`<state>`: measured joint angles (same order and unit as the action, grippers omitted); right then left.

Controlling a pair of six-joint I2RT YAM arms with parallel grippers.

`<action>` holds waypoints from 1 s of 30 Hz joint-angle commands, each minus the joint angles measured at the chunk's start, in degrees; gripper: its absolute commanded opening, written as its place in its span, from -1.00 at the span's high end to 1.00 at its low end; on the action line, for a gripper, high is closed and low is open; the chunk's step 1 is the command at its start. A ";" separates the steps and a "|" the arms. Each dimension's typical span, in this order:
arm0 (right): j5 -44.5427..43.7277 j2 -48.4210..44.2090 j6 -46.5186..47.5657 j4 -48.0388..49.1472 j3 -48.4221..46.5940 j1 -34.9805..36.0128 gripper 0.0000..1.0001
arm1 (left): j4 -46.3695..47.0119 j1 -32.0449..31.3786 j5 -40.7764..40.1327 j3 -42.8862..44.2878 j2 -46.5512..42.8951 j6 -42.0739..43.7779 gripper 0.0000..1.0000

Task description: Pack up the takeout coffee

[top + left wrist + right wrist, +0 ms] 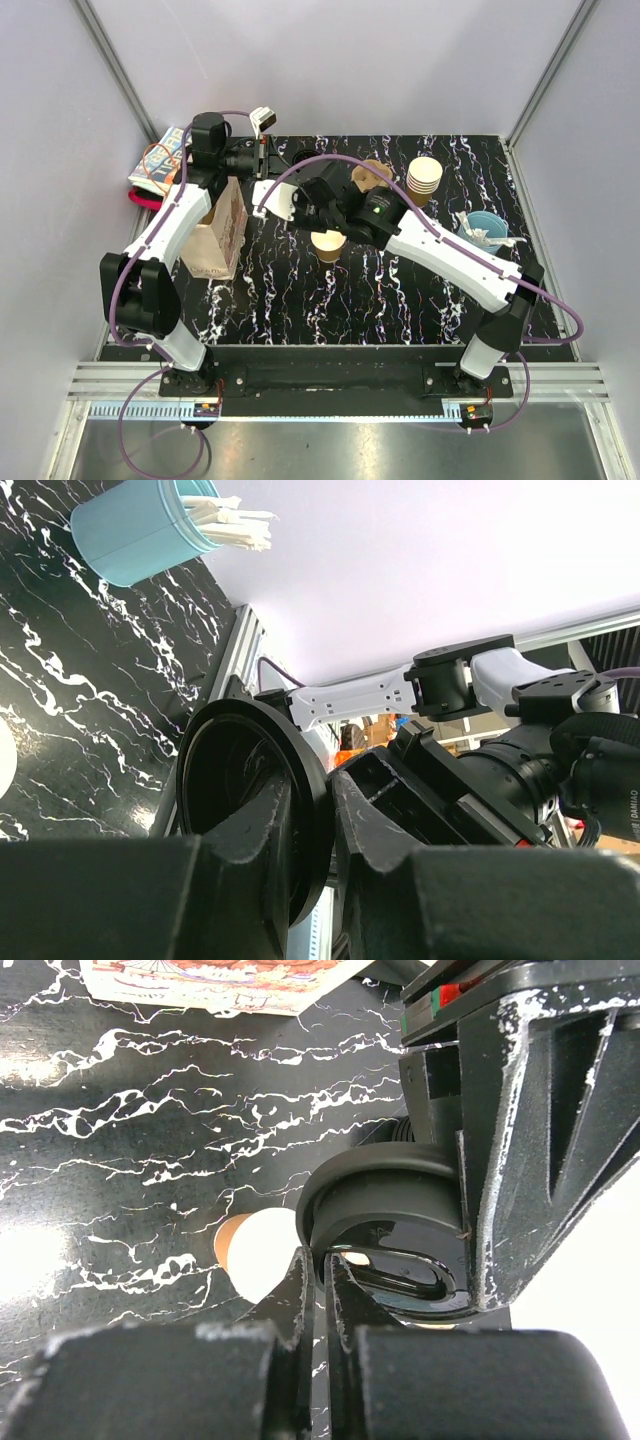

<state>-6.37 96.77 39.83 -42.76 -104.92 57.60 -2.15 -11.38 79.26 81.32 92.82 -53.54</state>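
The takeout coffee's brown paper cup [328, 243] stands open on the black marble table, with no lid on it; it also shows in the right wrist view [258, 1255]. Its round black lid [240, 770] is held in the air left of and behind the cup. My left gripper [322, 790] is shut on the lid's rim. My right gripper [325, 1260] is shut on the opposite rim of the same lid [390, 1200]. In the top view the left gripper [264, 178] and right gripper [287, 205] meet there.
A brown paper bag [220, 232] stands at the left by the left arm. A stack of lidless cups [424, 176] is at the back. A light blue cup with white stirrers [486, 229] is at the right. A magazine [160, 160] lies far left.
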 commanded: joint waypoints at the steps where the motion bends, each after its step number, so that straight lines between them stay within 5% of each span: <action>1: -1.80 -1.67 0.07 0.84 0.07 -0.04 1.00 | 4.09 0.48 3.79 -0.02 -3.17 -1.83 0.49; 4: -0.58 -1.94 0.16 -2.31 -1.33 0.05 1.00 | 4.26 1.35 3.79 0.33 -3.17 -1.75 0.28; 9: 3.12 -3.17 0.07 -10.05 -5.37 0.14 1.00 | -0.81 3.90 2.83 6.73 -2.03 2.89 -0.46; 12: 4.44 -3.87 0.42 -14.71 -7.57 0.05 1.00 | -10.30 5.40 -0.06 13.93 -0.53 14.82 -0.98; 16: 4.88 -5.01 0.51 -20.24 -11.25 -0.30 1.00 | -27.60 5.93 -11.63 23.09 1.40 30.93 -0.98; 27: 9.36 -5.45 2.26 -32.90 -18.83 -9.35 0.99 | -31.16 0.05 -36.53 16.25 -2.54 50.27 -0.98; 30: 10.67 -4.49 3.23 -33.70 -16.37 -10.58 0.99 | -26.52 -1.28 -42.25 11.86 -5.53 48.28 -0.98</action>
<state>1.08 92.33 40.91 -72.12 -121.95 47.88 -31.99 -10.90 48.40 96.53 92.40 -9.61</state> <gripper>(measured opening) 0.021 0.987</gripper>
